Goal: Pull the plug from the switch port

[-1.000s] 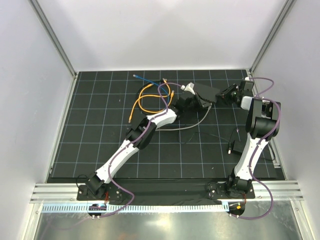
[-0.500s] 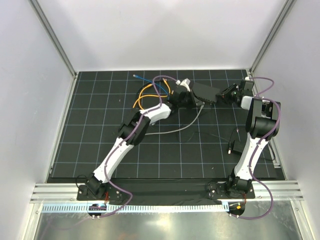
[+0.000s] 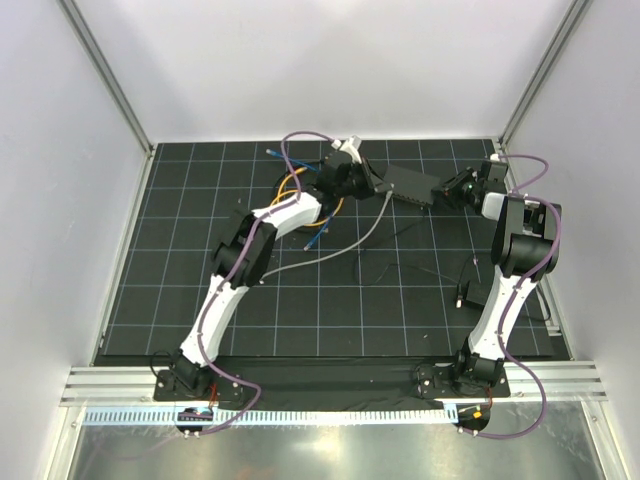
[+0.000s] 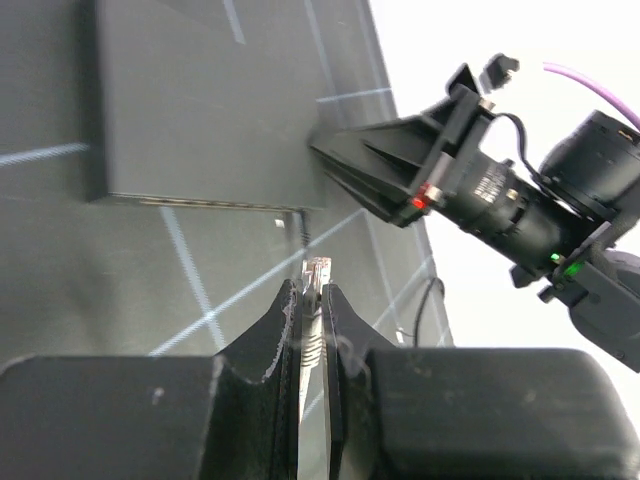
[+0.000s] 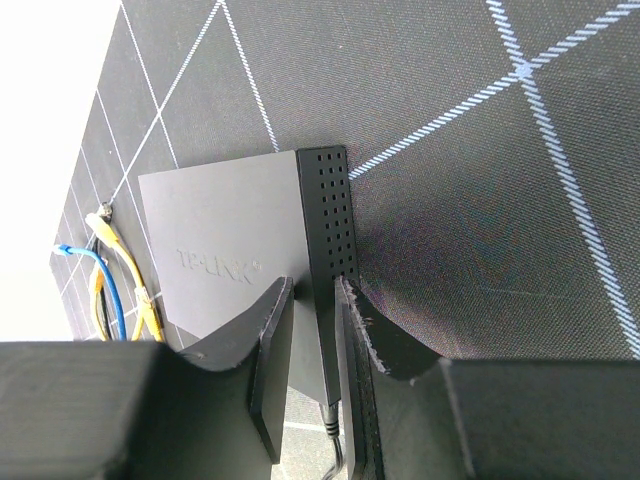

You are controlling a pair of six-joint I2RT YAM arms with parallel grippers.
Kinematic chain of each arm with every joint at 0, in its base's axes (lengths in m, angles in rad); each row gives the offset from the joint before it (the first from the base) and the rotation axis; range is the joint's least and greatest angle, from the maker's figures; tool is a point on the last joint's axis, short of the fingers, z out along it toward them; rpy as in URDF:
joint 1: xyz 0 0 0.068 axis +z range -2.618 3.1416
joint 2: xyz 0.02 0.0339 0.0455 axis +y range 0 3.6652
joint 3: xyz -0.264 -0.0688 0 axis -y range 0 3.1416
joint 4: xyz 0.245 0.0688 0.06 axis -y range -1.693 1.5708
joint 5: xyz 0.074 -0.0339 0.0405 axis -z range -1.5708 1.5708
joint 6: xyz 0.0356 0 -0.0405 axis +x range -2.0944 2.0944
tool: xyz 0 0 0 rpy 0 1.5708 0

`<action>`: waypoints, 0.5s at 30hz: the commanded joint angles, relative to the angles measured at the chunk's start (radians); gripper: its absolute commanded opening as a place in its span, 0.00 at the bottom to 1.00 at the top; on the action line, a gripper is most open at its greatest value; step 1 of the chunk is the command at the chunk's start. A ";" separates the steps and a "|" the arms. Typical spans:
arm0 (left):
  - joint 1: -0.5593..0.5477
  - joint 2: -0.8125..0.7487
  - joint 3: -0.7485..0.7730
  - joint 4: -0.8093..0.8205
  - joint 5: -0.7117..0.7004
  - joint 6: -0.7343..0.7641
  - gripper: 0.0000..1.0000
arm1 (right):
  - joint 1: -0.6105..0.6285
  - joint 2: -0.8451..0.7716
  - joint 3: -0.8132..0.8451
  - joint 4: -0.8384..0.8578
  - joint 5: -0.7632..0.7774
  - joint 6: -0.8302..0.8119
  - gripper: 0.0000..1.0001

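Observation:
The switch is a flat matte-black box lying at the back right of the mat. It fills the upper left of the left wrist view, its socket edge facing my left gripper. My left gripper is shut on the clear plug of the grey cable. The plug is outside the sockets, a short gap from the switch's edge. In the top view the left gripper sits just left of the switch. My right gripper is shut on the switch's right end, also visible from the left wrist.
Orange cables and a blue cable lie looped on the mat left of the switch, under the left arm. A thin black cable and a small black block lie near the right arm. White walls close the mat's back and sides.
My left arm has swung back and to the left, away from the switch's socket edge, drawing the plug and the grey cable with it. The right gripper and the switch have stayed put.

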 commanded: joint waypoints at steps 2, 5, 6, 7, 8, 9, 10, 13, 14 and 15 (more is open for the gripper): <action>0.115 -0.074 0.034 -0.048 0.011 0.081 0.00 | -0.010 0.012 -0.026 -0.047 0.047 -0.025 0.29; 0.179 -0.031 0.148 -0.137 0.030 0.136 0.00 | -0.012 0.013 -0.026 -0.042 0.046 -0.022 0.29; 0.198 -0.004 0.194 -0.163 0.044 0.147 0.00 | -0.012 0.013 -0.028 -0.041 0.044 -0.022 0.29; 0.198 0.010 0.195 -0.171 0.046 0.159 0.00 | -0.010 0.013 -0.028 -0.041 0.043 -0.022 0.29; 0.215 0.024 0.230 -0.178 0.043 0.168 0.00 | -0.010 0.015 -0.028 -0.039 0.043 -0.021 0.29; 0.223 0.035 0.242 -0.180 0.043 0.162 0.00 | -0.012 0.016 -0.029 -0.038 0.043 -0.021 0.29; 0.230 0.052 0.256 -0.178 0.055 0.159 0.00 | -0.010 0.015 -0.029 -0.038 0.043 -0.019 0.29; 0.253 0.082 0.255 -0.152 0.049 0.147 0.02 | -0.010 0.016 -0.029 -0.033 0.040 -0.017 0.29; 0.259 0.085 0.248 -0.134 0.040 0.142 0.08 | -0.010 0.016 -0.029 -0.033 0.038 -0.019 0.29; 0.267 0.087 0.238 -0.126 0.037 0.142 0.15 | -0.010 0.018 -0.029 -0.032 0.038 -0.017 0.29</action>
